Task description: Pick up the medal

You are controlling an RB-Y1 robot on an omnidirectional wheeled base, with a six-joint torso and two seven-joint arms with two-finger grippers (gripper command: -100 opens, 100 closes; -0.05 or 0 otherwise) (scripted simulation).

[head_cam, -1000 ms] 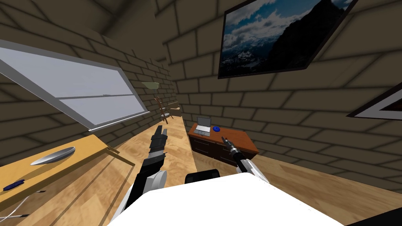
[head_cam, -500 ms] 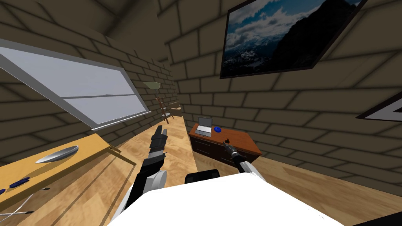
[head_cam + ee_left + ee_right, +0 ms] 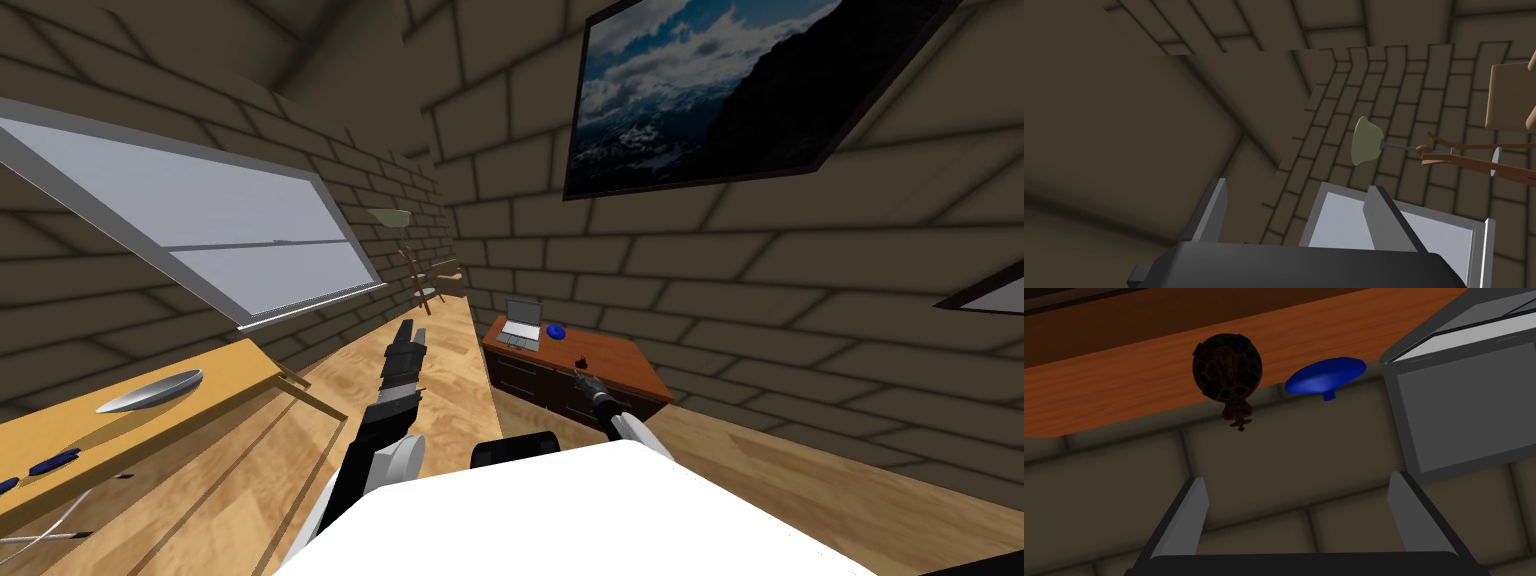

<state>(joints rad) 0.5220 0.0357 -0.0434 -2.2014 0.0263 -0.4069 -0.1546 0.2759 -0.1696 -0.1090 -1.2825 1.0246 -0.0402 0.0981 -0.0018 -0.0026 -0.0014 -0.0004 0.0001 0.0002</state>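
Note:
The medal [image 3: 1227,368] is a small, dark, round piece with a short stem, lying on the reddish-brown cabinet top [image 3: 1114,388]. In the head view the medal [image 3: 580,361] is a dark speck near the middle of the cabinet [image 3: 630,375]. My right gripper [image 3: 1298,480] is open and a short way off from the medal, with nothing between its fingers. It sits just in front of the medal in the head view, right gripper [image 3: 578,374]. My left gripper [image 3: 1298,187] is open and empty, held out forward over the floor [image 3: 408,335].
A blue dish-like thing [image 3: 1325,374] lies close beside the medal, and an open grey laptop [image 3: 1464,388] stands past it. A brick wall backs the cabinet. At my left is a yellow table [image 3: 230,375] with a grey dish [image 3: 150,390]. A floor lamp [image 3: 390,217] stands far ahead.
My right hand has drawn back and down a little, uncovering the medal in the head view. The whole head view has shifted slightly with my own movement. The left arm is unchanged.

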